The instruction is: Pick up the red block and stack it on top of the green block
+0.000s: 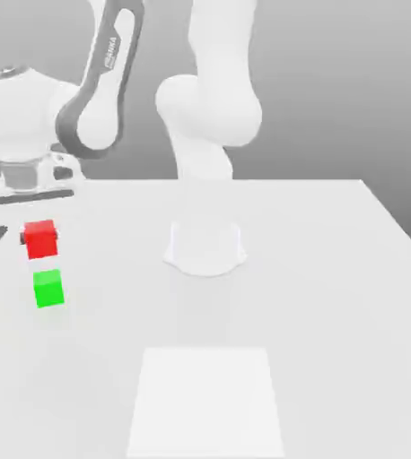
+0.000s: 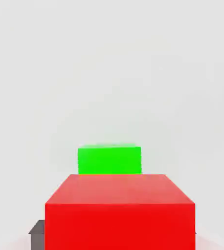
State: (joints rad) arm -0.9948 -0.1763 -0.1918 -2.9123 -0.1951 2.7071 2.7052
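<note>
I am in the carrying step. My two-finger gripper (image 1: 40,235) is clenched on the small matte bright red cube (image 1: 40,239), which hangs in the air under my hand at the exterior view's left. In the hand view this red cube (image 2: 120,212) is the nearest thing, with a dark fingertip (image 2: 37,229) touching its side.

A little farther is the small matte bright green cube (image 1: 48,289), resting on the white flat table (image 1: 335,296); in the hand view the green cube (image 2: 109,159) lies just beyond the red one. The two cubes are near but apart, already one above the other, I judge.

The next move, I think, calls for keeping the red cube over the green one, lowering it until it sits flat, and only then releasing.

Farther back stands my white arm base (image 1: 205,246).

I count one red cube, one green cube and one gripper.
</note>
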